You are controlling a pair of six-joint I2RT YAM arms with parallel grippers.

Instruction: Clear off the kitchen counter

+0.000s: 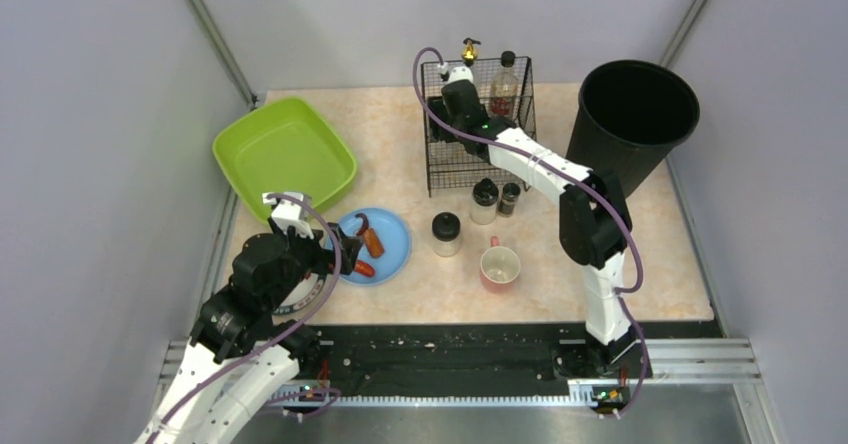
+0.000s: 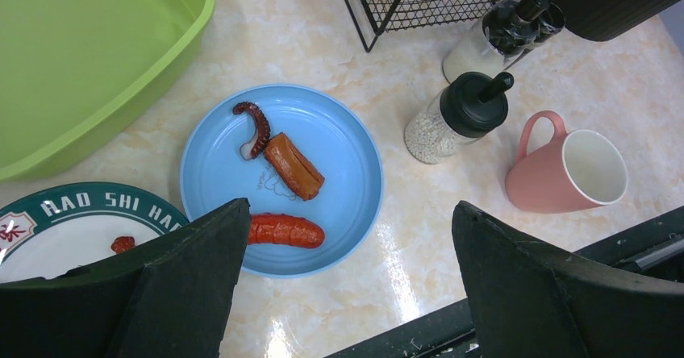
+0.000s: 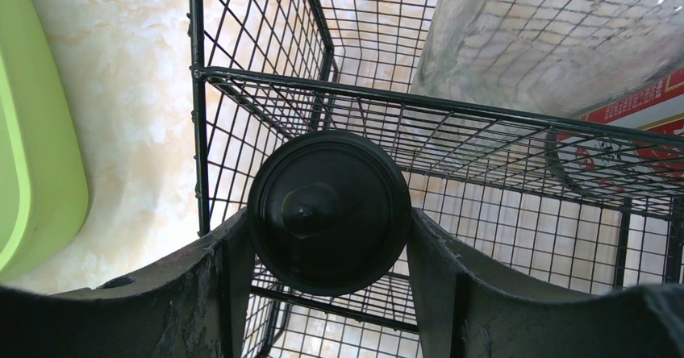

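While the right fingers point(image 3: 214, 293) clamp a jar point(image 3: 328, 211) at the rack point(image 3: 266, 80), the left fingers point(image 2: 181, 293) hang apart above the blue plate point(image 2: 343, 152). It seems stiff and slippery; grip its rim.

**A:** What frames the scene?

**B:** Three plain, pale grey walls: back wall point(image 1: 440, 14), left wall point(image 1: 90, 164), right wall point(image 1: 785, 194). They are joined at the rear by a slanting left corner strut point(image 1: 215, 34) and right corner strut point(image 1: 695, 14).

**A:** And along the front?

**B:** A black rail strip point(image 1: 440, 349) runs across, with a silver metal plate point(image 1: 450, 422) below it. Soft, even light falls across the panels.
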